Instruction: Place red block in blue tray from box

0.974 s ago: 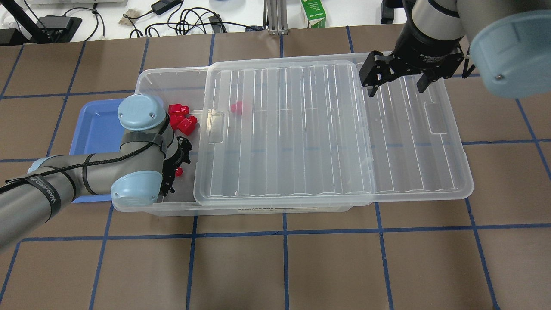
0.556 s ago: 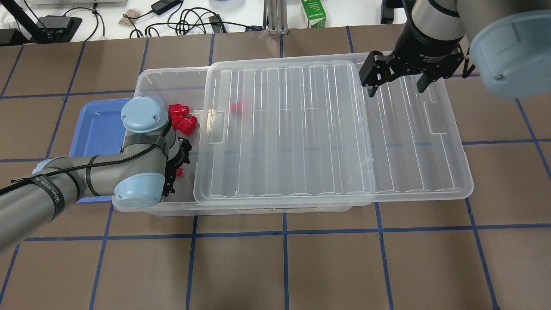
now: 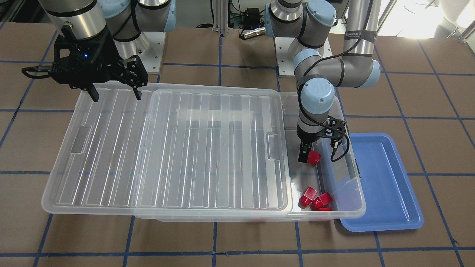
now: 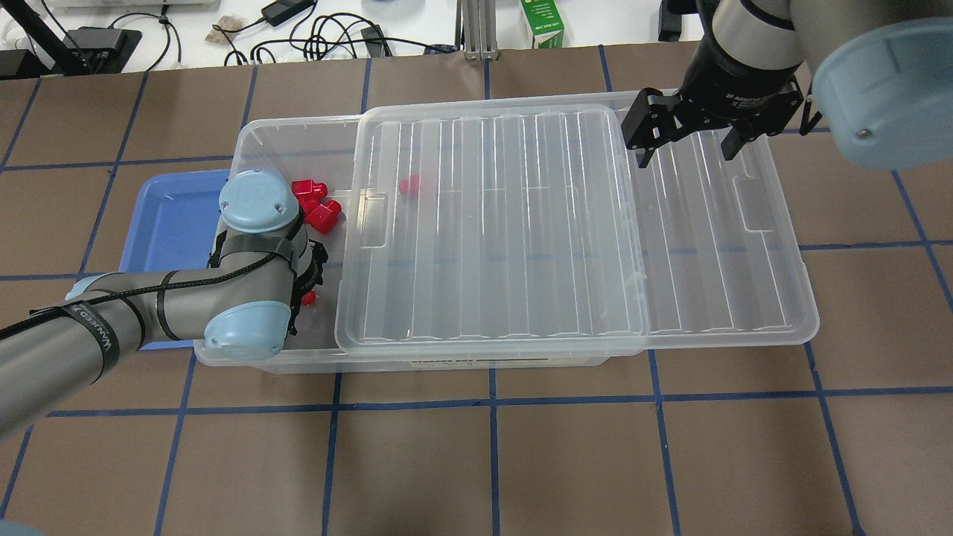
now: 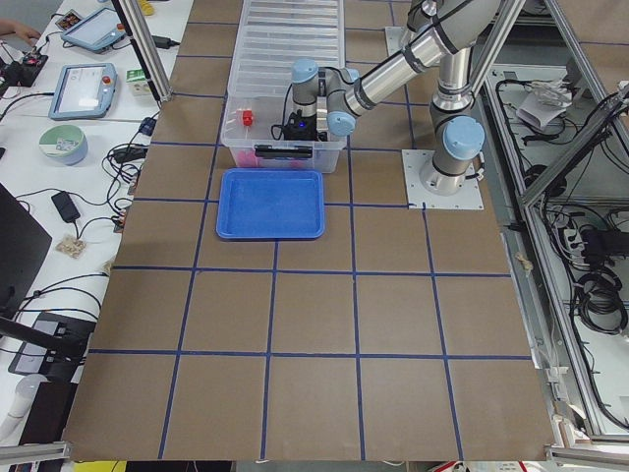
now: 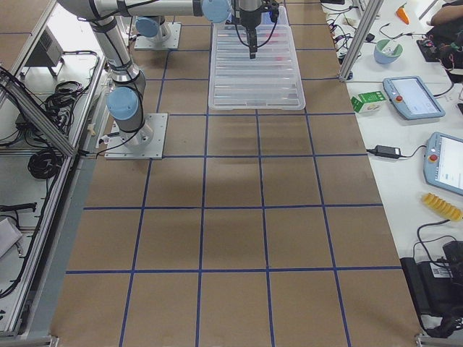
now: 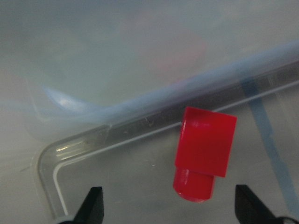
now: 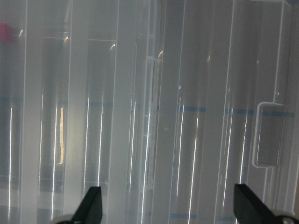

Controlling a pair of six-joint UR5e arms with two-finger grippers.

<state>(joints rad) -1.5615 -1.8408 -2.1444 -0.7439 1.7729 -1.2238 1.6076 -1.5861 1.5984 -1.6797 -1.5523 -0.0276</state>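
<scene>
The box (image 4: 290, 132) is a clear bin with its ribbed lid (image 4: 491, 223) slid to the right, so its left end is uncovered. My left gripper (image 3: 308, 155) reaches down into that end, jaws open. In the left wrist view one red block (image 7: 205, 151) lies on the bin floor between the spread fingertips (image 7: 93, 205), nearer the right one and untouched. It also shows in the front view (image 3: 315, 157) and the overhead view (image 4: 308, 298). The blue tray (image 4: 167, 216) lies against the bin's left end, with nothing in it. My right gripper (image 4: 685, 149) hangs open above the lid.
A few more red blocks (image 4: 316, 205) lie in the far corner of the uncovered end, and one (image 4: 409, 186) sits under the lid. The bin's wall (image 3: 347, 168) stands between my left gripper and the tray (image 3: 386, 185). Cables and a green carton (image 4: 542, 22) lie beyond the table.
My left wrist and forearm have shifted a little to the right and toward the bin's near side, over the single red block. The right arm has not moved.
</scene>
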